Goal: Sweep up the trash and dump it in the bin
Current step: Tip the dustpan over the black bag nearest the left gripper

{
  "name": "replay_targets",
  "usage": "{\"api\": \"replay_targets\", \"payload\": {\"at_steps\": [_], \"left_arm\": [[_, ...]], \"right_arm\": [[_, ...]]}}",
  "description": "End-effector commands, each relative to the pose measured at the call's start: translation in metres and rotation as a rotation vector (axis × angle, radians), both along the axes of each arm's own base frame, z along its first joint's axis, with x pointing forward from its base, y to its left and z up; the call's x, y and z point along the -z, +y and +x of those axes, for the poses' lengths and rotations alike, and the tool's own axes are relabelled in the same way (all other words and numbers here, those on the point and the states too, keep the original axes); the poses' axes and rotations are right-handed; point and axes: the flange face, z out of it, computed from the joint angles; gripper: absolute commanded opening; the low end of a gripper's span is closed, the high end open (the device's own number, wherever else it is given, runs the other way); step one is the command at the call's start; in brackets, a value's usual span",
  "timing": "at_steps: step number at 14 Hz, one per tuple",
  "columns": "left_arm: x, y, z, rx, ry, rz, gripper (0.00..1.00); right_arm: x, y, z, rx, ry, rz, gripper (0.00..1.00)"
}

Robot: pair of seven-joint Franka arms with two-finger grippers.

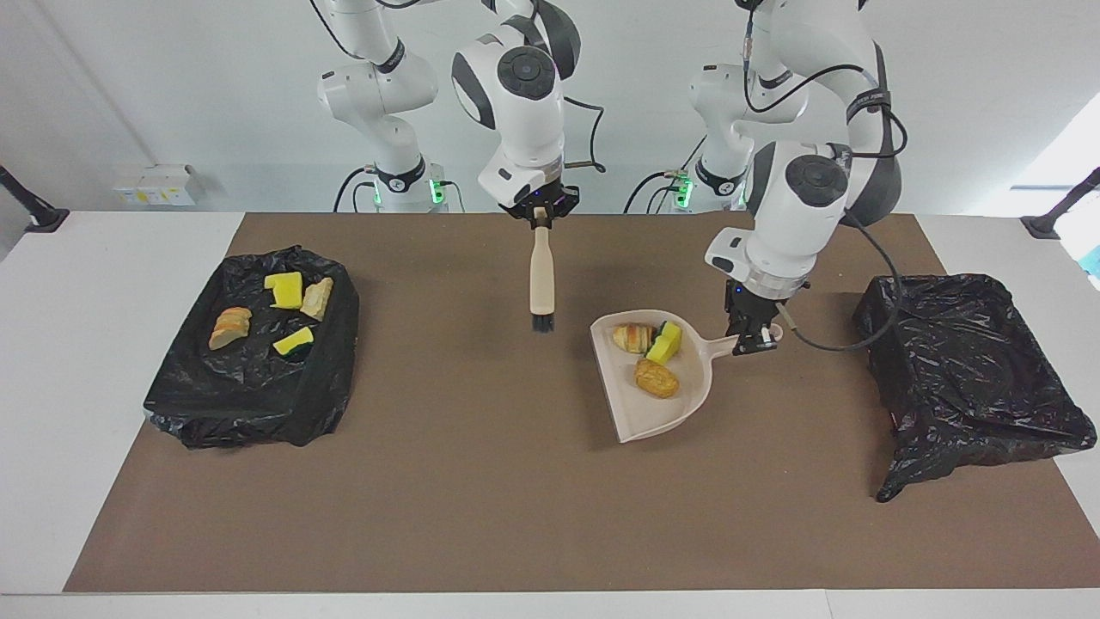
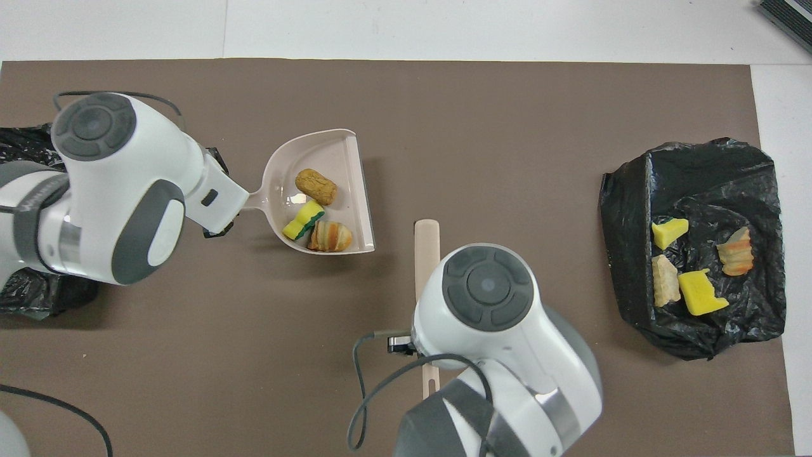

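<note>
The left claw [image 1: 749,342] is closed tight on the handle of the dustpan [image 1: 653,413], which holds three trash bits [image 1: 655,378] up over the table [image 1: 481,481]. The right claw [image 1: 540,213] is closed tight on the brush [image 1: 541,279]. Four more bits [image 1: 284,291] lie on the black bag [image 1: 249,404] at the right arm's end.

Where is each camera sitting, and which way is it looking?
Facing view: sits high across the table, looking at both robots; shows both arms in part, cut off by the top edge, the left gripper shut on the dustpan handle and the right gripper holding the brush above the mat.
Overhead view: sits high above the robots' end, looking steeply down and forward; shows only the arms' wrists coming in from below.
Both share the dustpan with three trash pieces and the bag with four pieces at the right arm's end, half a turn apart.
</note>
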Motion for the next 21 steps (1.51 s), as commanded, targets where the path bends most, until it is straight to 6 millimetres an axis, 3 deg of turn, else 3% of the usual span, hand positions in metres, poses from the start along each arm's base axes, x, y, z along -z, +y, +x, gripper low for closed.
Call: {"api": "replay_targets", "payload": {"at_steps": [1,3,6,10,15,16,19,21], "left_arm": [[-0.043,0.058,0.018,0.029,0.021,-0.039,0.0],[-0.059,0.1,0.025,0.051,0.014,-0.057,0.0],[-0.064,0.18,0.025,0.08,0.025,-0.057,0.0],[-0.07,0.284,0.019,0.118,0.002,-0.042,0.0],[-0.092,0.387,0.013,0.073,-0.028,0.074,0.0],[-0.099,0.4,0.016,0.064,-0.036,0.11,0.0],[-0.107,0.414,0.022,0.078,-0.066,0.263,0.0],[-0.111,0.42,0.025,0.084,-0.083,0.37,0.0]], "right_arm": [[0.043,-0.011,-0.029,-0.049,0.049,0.001,0.0],[0.059,-0.013,-0.036,-0.035,0.082,-0.015,0.0],[0.063,0.0,-0.043,0.017,0.075,0.017,0.0],[0.1,0.028,-0.055,0.041,0.062,0.02,0.0],[0.104,0.031,-0.054,0.062,0.051,0.024,0.0],[0.105,0.03,-0.054,0.065,0.05,0.024,0.0],[0.116,0.031,-0.053,0.067,0.065,0.016,0.02],[0.117,0.03,-0.052,0.06,0.065,0.018,0.25]]}}
